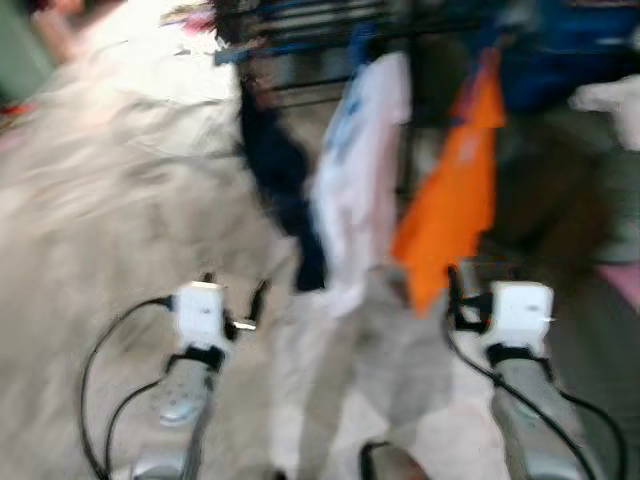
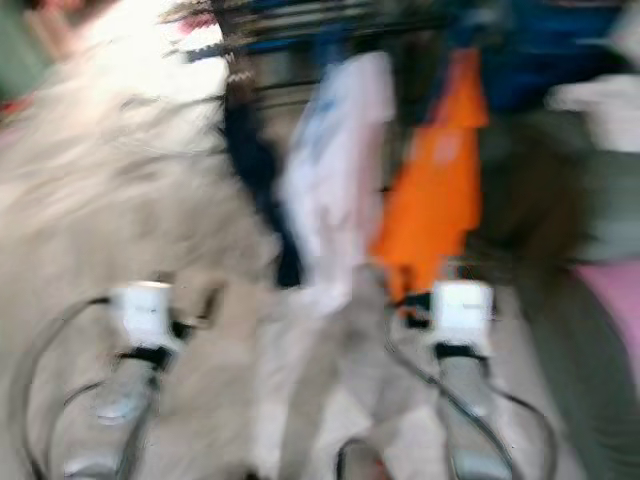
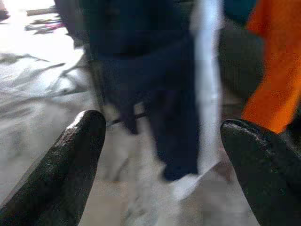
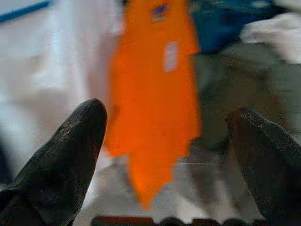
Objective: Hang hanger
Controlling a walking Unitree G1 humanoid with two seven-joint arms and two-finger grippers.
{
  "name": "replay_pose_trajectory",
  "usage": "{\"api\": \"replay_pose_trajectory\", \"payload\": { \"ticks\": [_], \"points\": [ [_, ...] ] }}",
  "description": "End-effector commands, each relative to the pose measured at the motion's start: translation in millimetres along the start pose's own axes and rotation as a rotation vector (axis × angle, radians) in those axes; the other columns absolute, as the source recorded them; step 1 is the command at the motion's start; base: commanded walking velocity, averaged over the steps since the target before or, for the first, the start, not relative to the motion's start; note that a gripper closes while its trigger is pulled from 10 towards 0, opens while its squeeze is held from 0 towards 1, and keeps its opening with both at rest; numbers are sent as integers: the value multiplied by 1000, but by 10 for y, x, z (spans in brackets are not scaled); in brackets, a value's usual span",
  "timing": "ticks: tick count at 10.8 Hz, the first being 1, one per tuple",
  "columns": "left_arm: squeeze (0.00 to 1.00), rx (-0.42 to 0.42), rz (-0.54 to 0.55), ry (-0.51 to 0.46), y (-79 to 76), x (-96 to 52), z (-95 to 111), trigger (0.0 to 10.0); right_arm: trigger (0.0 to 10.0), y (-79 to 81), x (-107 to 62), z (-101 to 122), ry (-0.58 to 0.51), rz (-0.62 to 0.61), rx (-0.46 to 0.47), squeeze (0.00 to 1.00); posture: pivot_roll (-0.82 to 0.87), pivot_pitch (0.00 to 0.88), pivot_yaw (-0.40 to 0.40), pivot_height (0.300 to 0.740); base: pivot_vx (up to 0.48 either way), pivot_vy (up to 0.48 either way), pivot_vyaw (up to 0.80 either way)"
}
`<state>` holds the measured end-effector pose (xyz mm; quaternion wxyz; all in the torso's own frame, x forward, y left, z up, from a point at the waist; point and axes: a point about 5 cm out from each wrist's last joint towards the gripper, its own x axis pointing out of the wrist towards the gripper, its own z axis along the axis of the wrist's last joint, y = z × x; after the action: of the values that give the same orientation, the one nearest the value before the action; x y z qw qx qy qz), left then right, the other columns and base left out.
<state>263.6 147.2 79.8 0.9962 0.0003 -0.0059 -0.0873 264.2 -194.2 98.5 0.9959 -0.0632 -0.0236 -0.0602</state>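
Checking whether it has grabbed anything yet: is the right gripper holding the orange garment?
No, the right gripper is open and empty, with the orange garment hanging beyond its fingers.

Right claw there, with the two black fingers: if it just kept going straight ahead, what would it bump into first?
Most likely the orange garment hanging straight ahead of the right claw, whose fingers are spread wide with nothing between them. The pictures are blurred, so how far off it hangs is unclear.

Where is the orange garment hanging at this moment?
In the left eye view the orange garment hangs ahead, right of centre, beside the white garment and above the right gripper.
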Motion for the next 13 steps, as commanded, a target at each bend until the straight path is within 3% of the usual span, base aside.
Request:
{"api": "replay_pose_trajectory", "payload": {
  "ticks": [1,5,9,13],
  "points": [
    [0,17,34,25,130,-70,-49,10000,10000,79,-22,7,0,15,16,0,-220,219,71,740,300,0,-481],
    [0,13,45,28,132,-82,-67,10000,10000,117,10,42,-25,60,-25,0,-213,219,63,740,284,0,0],
    [0,13,43,32,131,-87,-76,10000,10000,149,-3,45,-26,79,-38,0,-214,223,62,740,274,0,617],
    [0,14,78,27,134,-48,-87,10000,10000,205,34,99,-60,130,-74,0,-219,202,43,740,137,0,0]
  ]
}}
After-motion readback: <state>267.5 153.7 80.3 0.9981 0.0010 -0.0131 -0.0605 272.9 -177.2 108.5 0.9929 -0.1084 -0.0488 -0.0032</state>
